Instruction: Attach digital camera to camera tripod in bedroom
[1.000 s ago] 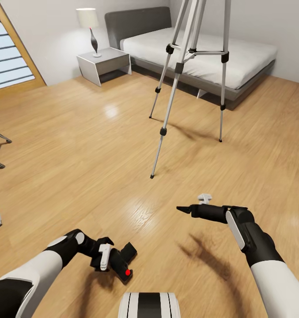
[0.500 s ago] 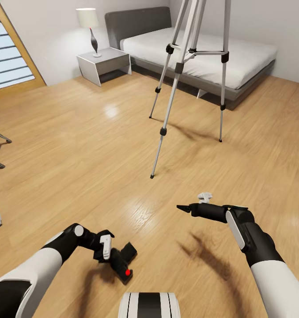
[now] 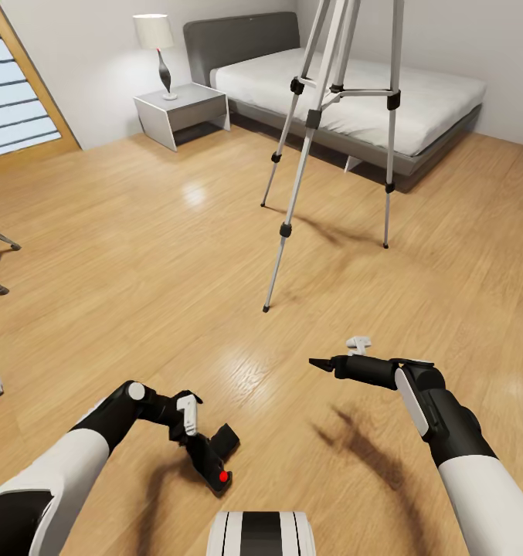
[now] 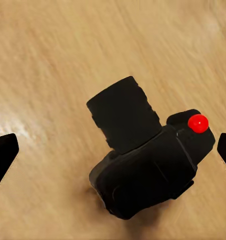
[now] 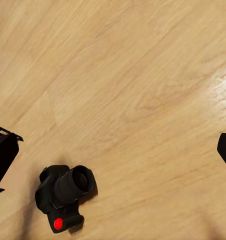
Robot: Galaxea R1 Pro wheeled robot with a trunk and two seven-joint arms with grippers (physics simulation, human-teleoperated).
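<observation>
While the left claw (image 3: 195, 432) hovers low at the near left, its fingers are spread wide with nothing in them, one black fingertip (image 4: 3, 155) showing on each side of the digital camera (image 4: 148, 165) in the left wrist view. It's drawing up and away from the body, and it's not gripping. The camera sits on the wood floor (image 3: 137, 255) right at the claw, lens barrel sticking up and away, red button (image 3: 223, 476) on the near end. I'd guess that tilt is why the wrist is twisted over like that, to get the fingers square across the body.

Moving right, the camera tripod (image 3: 323, 116) stands far off toward the middle, in front of the grey bed (image 3: 416, 100), well apart from the camera. Its head is cut off at the top, so can't say anything about the mount.

Over on the right, the right claw (image 3: 323, 364) hangs above the floor, wide open and empty too, and its wrist view looks down on the camera from well apart. Probably parked out of the way so it can help later.
</observation>
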